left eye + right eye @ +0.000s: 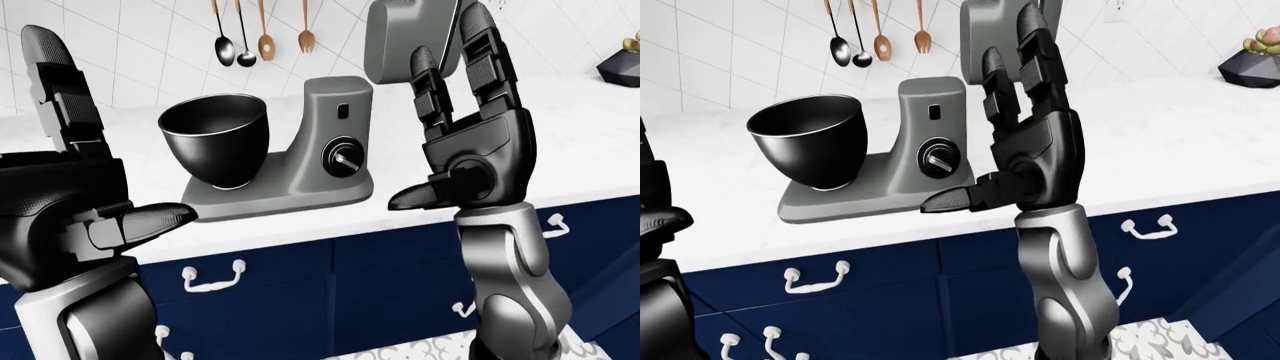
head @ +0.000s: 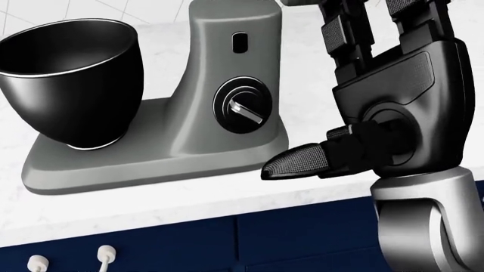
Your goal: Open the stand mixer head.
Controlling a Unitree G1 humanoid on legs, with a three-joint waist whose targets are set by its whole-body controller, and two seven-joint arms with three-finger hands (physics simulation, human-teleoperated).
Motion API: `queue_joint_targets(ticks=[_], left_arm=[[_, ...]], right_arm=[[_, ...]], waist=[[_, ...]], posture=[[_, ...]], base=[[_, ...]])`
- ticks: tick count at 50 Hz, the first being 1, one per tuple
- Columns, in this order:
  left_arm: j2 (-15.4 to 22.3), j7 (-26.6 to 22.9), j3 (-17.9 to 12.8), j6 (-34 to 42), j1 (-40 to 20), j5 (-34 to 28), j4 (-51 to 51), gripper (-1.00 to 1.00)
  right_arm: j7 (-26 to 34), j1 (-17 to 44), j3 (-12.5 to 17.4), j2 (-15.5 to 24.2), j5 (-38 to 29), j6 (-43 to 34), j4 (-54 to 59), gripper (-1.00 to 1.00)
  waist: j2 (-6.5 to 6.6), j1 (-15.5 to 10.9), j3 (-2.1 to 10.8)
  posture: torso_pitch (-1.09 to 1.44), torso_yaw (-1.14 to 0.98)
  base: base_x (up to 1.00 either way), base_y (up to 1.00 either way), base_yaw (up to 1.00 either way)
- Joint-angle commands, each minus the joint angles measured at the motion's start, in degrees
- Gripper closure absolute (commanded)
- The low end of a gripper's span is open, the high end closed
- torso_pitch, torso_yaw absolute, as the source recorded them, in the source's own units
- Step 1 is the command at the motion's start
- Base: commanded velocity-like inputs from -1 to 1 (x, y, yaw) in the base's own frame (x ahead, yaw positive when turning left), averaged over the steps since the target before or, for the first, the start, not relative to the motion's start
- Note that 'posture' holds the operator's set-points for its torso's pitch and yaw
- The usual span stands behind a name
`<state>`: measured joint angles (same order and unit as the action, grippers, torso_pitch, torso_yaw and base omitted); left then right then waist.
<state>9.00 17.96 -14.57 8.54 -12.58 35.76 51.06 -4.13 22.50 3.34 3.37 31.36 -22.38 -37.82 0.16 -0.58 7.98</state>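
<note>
The grey stand mixer stands on the white marble counter, its black bowl on the base at the left. Its head is tilted up above the column, partly hidden by my right hand. The column shows a black dial and a small slot. My right hand is open just right of the column, fingers upright, thumb pointing left, touching nothing. My left hand is raised open at the left-eye view's left, away from the mixer.
Spoons and a fork hang on the tiled wall above the mixer. A dark faceted planter sits on the counter at the far right. Navy drawers with white handles run below the counter; patterned floor shows at the bottom.
</note>
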Motion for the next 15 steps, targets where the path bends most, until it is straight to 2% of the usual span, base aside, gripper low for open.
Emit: queue_joint_targets(ticks=[1, 15], left_arm=[[0.43, -0.29, -0.2, -0.78, -1.07, -0.12, 0.83, -1.0], [0.6, -0.07, -0.49, -0.59, -0.92, 0.11, 1.26, -1.0]], right_arm=[[-0.37, 1.39, 0.18, 0.13, 0.89, 1.18, -1.39, -1.0], [-0.45, 1.65, 0.13, 0.63, 1.19, 0.92, -1.84, -1.0]], waist=[[0.07, 0.01, 0.51], [-0.06, -0.05, 0.27]], posture=[[-0.18, 0.0], [-0.18, 0.0]], base=[[0.0, 0.0, 0.0], [0.0, 0.0, 0.0]])
